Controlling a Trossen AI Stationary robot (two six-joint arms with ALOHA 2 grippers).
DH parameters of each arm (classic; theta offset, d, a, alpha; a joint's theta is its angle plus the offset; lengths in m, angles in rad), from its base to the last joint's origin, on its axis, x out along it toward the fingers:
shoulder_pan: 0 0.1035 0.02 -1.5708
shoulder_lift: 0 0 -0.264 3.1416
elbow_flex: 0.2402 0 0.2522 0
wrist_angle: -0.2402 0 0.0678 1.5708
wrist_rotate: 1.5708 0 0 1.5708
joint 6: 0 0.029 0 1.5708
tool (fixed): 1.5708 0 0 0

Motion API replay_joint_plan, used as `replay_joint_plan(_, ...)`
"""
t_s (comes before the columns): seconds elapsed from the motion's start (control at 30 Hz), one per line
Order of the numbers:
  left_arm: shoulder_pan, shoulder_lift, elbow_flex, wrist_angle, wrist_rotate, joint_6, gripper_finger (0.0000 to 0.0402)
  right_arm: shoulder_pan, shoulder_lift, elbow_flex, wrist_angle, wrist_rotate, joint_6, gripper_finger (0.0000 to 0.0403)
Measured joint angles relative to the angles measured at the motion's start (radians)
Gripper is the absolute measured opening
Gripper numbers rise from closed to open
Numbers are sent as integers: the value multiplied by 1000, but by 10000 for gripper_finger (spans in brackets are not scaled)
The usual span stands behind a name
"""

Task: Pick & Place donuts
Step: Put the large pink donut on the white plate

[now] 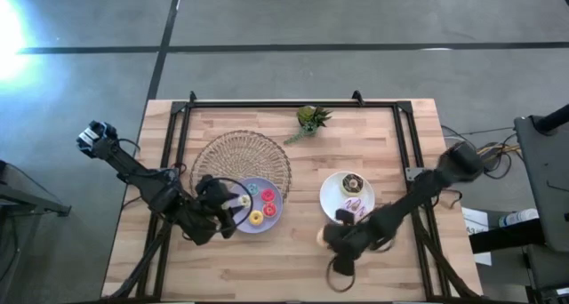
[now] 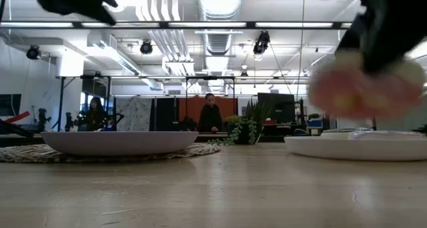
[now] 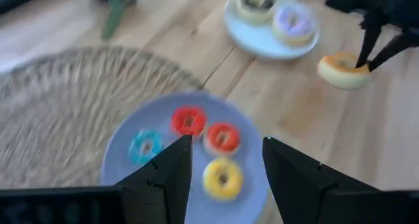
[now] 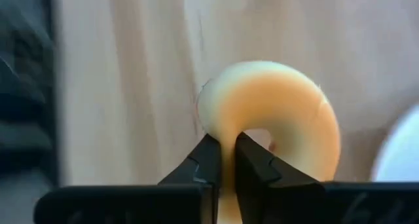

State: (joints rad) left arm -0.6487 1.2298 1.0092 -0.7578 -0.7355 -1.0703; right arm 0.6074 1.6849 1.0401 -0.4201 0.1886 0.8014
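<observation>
We're sorting by size: small donuts (image 3: 190,120) are sitting on the lilac plate (image 1: 276,217), larger ones on the white plate (image 1: 331,200). Right gripper (image 4: 222,160) is pinching the orange donut's (image 4: 275,119) rim beside the white plate. Left gripper (image 3: 222,160) is hovering open over the lilac plate.

Bare wood across table (image 1: 267,268) from 6 to 7 o'clock: free passage. Woven mat (image 1: 242,157) and lilac plate (image 1: 258,206) fill 9 o'clock, left gripper (image 1: 238,204) over plate rim. White plate (image 1: 347,195) and right gripper (image 1: 331,236) block 4 o'clock. Plant (image 1: 311,119) stands at 12 o'clock. Open strip between plates.
</observation>
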Motion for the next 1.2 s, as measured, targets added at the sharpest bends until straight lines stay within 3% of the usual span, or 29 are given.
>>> replay_joint_plan(0.13,6,37,0,196,-90,205,161,-24,-231,-186,194,208,274,29)
replay_joint_plan(0.23,24,96,1,421,-155,448,161,-52,-383,-361,451,437,487,31)
replay_joint_plan(0.33,57,176,0,647,-195,695,161,-57,-460,-495,760,661,531,33)
replay_joint_plan(0.47,123,277,10,840,-261,861,161,-77,-479,-560,1015,791,531,33)
replay_joint_plan(0.7,231,372,19,1101,-163,840,161,-127,-457,-495,1089,835,533,34)
replay_joint_plan(0.97,293,452,96,1113,-187,1048,161,-177,-441,-402,1085,835,554,34)
replay_joint_plan(1.2,354,522,194,1150,-201,1112,161,-224,-433,-372,1084,833,570,34)
